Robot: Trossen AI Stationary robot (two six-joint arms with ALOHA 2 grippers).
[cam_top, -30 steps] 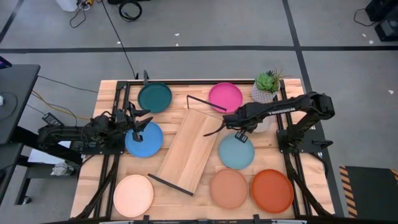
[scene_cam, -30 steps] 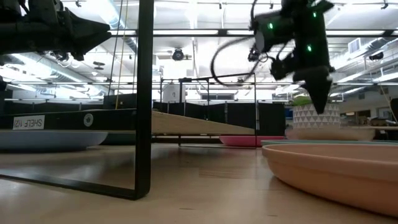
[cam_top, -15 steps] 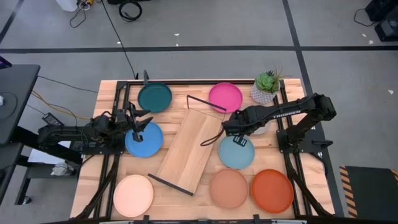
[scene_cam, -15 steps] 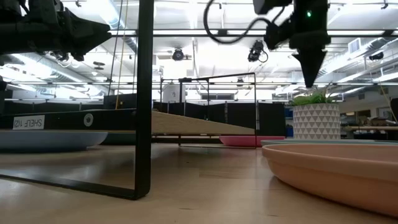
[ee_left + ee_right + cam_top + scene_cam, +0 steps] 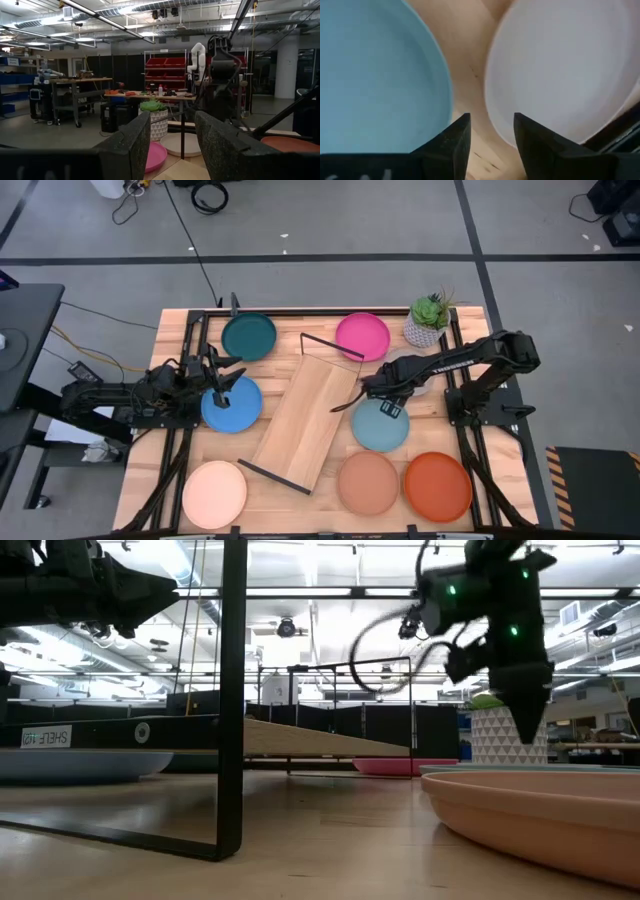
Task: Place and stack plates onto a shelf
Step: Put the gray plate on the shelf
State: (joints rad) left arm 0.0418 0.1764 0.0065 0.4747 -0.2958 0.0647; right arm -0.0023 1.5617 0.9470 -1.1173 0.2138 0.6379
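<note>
The shelf point(image 5: 305, 420) stands slantwise mid-table on its black wire frames point(image 5: 233, 700). Round it lie single plates: dark teal point(image 5: 248, 336), magenta point(image 5: 362, 336), bright blue point(image 5: 231, 406), light blue point(image 5: 380, 426), tan point(image 5: 367, 482), orange-red point(image 5: 437, 486), pale cream point(image 5: 214, 494) and a grey-beige one point(image 5: 414, 370), partly hidden under my right arm. My right gripper point(image 5: 491, 125) is open and points down over the bare strip of table between the light blue plate point(image 5: 375, 75) and the grey-beige plate point(image 5: 560, 70). My left gripper point(image 5: 172, 127) is open, level above the bright blue plate's far rim point(image 5: 222, 380).
A small potted plant point(image 5: 428, 320) stands at the far right corner, just behind the grey-beige plate. The shelf's near wire frame point(image 5: 272, 477) and far wire frame point(image 5: 335, 345) stick up from the table. Both arm bases flank the table's left and right edges.
My right gripper rose above the plates, then came back down, and now hangs lower than a second ago, over the gap between the light blue and grey-beige plates. The grey-beige plate has come down onto the table; no other plate and not the shelf has moved.
</note>
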